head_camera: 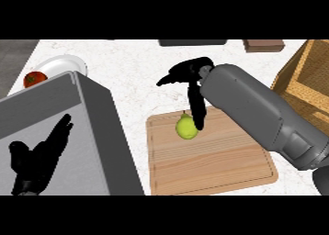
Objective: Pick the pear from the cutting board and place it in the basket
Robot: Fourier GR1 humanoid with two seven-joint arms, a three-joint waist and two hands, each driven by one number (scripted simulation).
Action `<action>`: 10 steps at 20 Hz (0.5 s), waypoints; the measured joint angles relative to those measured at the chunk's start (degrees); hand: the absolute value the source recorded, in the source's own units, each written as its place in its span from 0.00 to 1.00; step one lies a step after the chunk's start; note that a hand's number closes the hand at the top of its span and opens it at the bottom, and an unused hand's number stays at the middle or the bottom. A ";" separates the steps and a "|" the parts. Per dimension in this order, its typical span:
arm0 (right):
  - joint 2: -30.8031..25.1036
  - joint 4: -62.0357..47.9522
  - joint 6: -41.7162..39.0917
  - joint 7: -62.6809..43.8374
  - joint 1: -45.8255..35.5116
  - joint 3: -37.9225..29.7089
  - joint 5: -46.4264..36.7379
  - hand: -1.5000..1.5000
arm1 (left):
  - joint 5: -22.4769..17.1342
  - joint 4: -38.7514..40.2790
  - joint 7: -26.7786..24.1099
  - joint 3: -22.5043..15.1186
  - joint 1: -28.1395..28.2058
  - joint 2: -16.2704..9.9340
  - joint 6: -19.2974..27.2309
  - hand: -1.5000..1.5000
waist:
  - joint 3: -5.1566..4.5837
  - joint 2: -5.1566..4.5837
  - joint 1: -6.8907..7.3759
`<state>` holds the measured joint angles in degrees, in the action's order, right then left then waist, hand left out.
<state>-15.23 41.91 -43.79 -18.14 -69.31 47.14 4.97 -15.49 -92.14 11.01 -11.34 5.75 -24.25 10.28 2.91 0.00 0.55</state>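
A yellow-green pear (185,128) lies near the far edge of the wooden cutting board (215,160). My right hand (187,73) hangs over the board's far edge. Its long straight fingers (196,110) point down and reach the pear's right side, touching or nearly touching it. They do not curl round the pear. The woven basket (315,78) stands at the far right, behind my right forearm. My left hand (37,158) rests at the lower left, open with fingers up, in front of a large grey box-like object (65,119).
A white plate (64,64) stands at the far left with a red fruit (34,79) at its edge. A dark slab (192,42) and a brown block (263,45) lie along the counter's back edge.
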 measured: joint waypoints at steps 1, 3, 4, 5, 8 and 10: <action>0.39 -0.09 0.43 0.15 0.33 0.23 -0.49 0.00 | -0.23 0.04 0.23 0.26 0.00 -0.05 -0.10 0.50 | 0.00 -0.01 -0.01; 1.09 -0.31 1.24 0.56 1.06 0.73 -1.47 0.00 | -0.09 -0.03 0.20 -0.12 -0.04 -0.08 0.11 0.50 | 0.00 -0.01 0.00; 0.96 -0.36 1.44 1.01 1.41 0.88 -1.91 0.00 | -0.02 0.09 0.02 -0.13 0.00 -0.09 0.22 0.50 | 0.00 -0.01 -0.06; 0.76 -0.56 1.72 1.62 1.68 0.83 -2.24 0.00 | -0.07 0.10 -0.07 -0.24 -0.04 -0.12 0.19 0.50 | -0.01 -0.03 -0.02; 1.23 -1.00 3.11 2.64 2.75 1.06 -3.40 0.00 | -0.29 0.51 -0.70 -0.14 -0.03 -0.18 0.00 0.50 | 0.00 -0.02 -0.08; 1.88 -1.43 3.99 3.31 3.36 1.13 -4.02 0.00 | -0.32 0.41 -0.48 -0.27 -0.10 -0.24 0.14 0.50 | 0.00 -0.05 -0.03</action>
<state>-13.35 40.48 -39.80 -14.83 -65.95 48.27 0.95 -15.80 -91.73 10.53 -11.61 5.65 -24.49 10.41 2.92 -0.04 0.52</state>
